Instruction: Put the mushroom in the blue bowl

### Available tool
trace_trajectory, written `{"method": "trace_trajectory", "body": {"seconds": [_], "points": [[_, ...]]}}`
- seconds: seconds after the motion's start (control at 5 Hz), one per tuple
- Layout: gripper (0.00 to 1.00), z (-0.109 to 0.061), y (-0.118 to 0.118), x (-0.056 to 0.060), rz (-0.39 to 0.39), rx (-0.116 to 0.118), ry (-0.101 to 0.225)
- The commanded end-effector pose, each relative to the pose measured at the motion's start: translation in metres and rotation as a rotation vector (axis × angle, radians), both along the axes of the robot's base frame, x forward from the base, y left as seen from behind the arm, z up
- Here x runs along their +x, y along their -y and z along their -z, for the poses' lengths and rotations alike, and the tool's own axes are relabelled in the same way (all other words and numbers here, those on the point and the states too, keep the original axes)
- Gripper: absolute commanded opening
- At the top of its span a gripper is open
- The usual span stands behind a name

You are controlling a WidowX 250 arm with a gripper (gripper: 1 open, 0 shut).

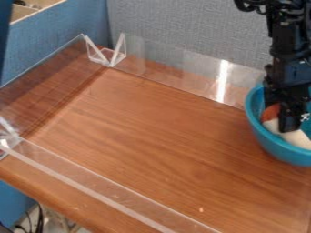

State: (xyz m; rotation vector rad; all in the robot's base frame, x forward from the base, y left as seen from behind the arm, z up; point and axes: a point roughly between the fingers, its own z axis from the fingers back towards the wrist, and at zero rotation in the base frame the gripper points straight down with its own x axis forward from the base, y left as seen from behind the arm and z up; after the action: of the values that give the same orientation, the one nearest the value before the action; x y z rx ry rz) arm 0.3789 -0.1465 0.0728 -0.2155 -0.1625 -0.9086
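Note:
The blue bowl (267,135) sits at the right edge of the wooden table, partly cut off by the frame. My gripper (289,113) hangs straight down inside it. Its dark fingers (278,105) stand on either side of the mushroom (293,118), whose reddish-brown cap shows between them. The cream stem points down toward the bowl's floor. The jaws are shut on the mushroom, which is low in the bowl. I cannot tell whether it touches the bottom.
Low clear acrylic walls (183,64) fence the wooden tabletop (134,136), with a clear bracket (109,52) at the back left corner. A grey partition (183,27) stands behind, and a cardboard box (31,9) is at the top left.

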Motion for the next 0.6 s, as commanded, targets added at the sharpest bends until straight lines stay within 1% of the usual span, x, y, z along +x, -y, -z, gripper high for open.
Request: {"method": "trace_trajectory", "body": {"seconds": [0.0, 0.2, 0.4], "points": [[1.0, -0.032, 0.009, 0.007, -0.007, -0.029, 0.09], [1.0, -0.036, -0.001, 0.008, -0.016, -0.03, 0.092], [1.0, -0.039, -0.012, 0.009, -0.033, -0.026, 0.087]]}}
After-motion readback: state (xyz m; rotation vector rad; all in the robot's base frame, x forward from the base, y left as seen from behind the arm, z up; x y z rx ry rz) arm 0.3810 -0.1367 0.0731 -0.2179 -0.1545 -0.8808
